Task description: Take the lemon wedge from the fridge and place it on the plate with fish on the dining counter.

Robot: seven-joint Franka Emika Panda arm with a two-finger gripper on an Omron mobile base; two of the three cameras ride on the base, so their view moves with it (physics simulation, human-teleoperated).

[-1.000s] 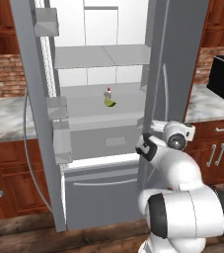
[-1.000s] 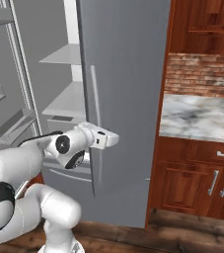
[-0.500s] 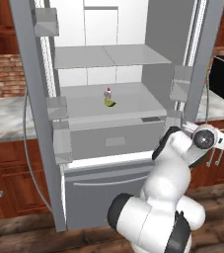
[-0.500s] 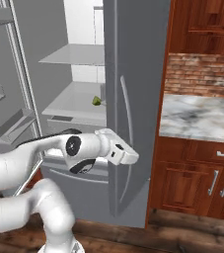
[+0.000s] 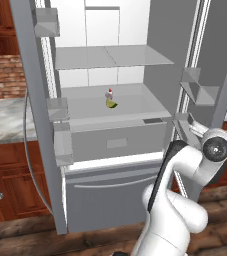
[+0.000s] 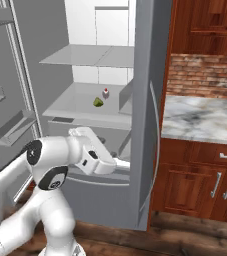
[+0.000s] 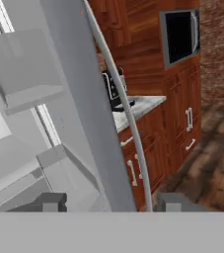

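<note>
The fridge stands with both doors open, its white shelves showing. On the middle shelf lies the lemon wedge, small and yellow-green, right beside a tiny white bottle with a red cap. My gripper is low at the right door, well below and to the right of the wedge. It is open, its fingertips wide apart on either side of the door's edge, with the curved handle rising ahead. The plate, the fish and the dining counter are out of view.
The left door stands open with bins on its inside. Reddish-brown cabinets and a marble counter flank the fridge on the right. A wall microwave and a dark appliance lie beyond the door. The bottom drawer is closed.
The right fridge door has swung much wider open, baring the shelf with the lemon wedge. My arm has gone right with the door, and the jaws now stand apart.
</note>
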